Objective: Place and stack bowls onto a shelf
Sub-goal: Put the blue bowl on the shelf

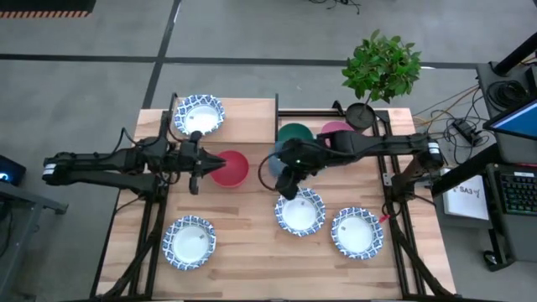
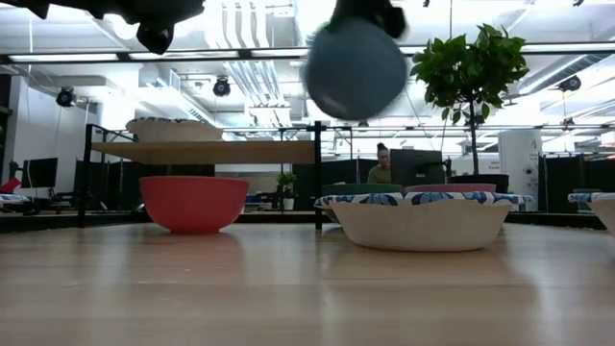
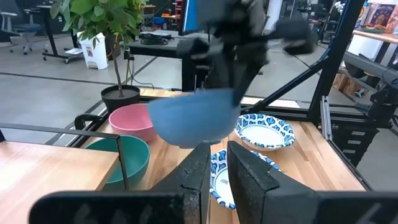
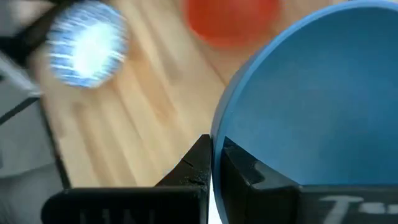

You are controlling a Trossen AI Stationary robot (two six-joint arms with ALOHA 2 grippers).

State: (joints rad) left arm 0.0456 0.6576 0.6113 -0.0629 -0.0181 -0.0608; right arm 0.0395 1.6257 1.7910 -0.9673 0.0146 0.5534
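My right gripper hangs over the table's middle, shut on the blue bowl, which also shows in the left wrist view. My left gripper hovers shut and empty beside the red bowl, which rests on the table on its base. The green bowl and pink bowl stand behind. One white patterned bowl sits on the shelf. Three more white bowls stand on the table. My right gripper pinches the blue bowl's rim, one finger inside the bowl and one outside. The fingers come from above. The bowl is lifted clear of the table and hangs tilted below them, its underside turned toward the table's near edge.
A potted plant stands at the table's far right corner. The black frame rails run along both table sides. A person sits in the room behind. Bare wood lies along the near edge between the white bowls.
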